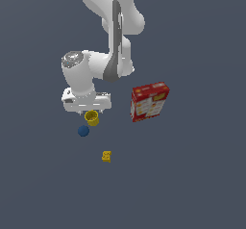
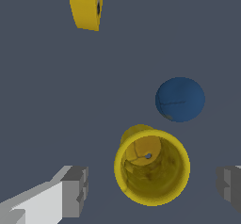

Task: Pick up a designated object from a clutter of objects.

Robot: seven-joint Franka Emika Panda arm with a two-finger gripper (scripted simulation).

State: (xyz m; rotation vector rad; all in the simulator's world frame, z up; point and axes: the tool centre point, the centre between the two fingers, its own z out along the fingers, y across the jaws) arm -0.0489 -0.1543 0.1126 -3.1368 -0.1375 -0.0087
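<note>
While the gripper (image 2: 151,185) hangs directly over the yellow cup (image 2: 152,171), its fingers (image 2: 75,190) stand wide apart on either side of the cup, touching nothing. The cup stands upright on the floor (image 1: 192,175), near the blue ball (image 2: 180,99). The red box (image 1: 150,101) stands well apart.

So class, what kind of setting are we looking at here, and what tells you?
Most likely a simulated test scene, not a real room: a flat, featureless grey floor, a robot arm with smooth rendered shading, and only a yellow cup, blue ball, printed box and small yellow block scattered about.
</note>
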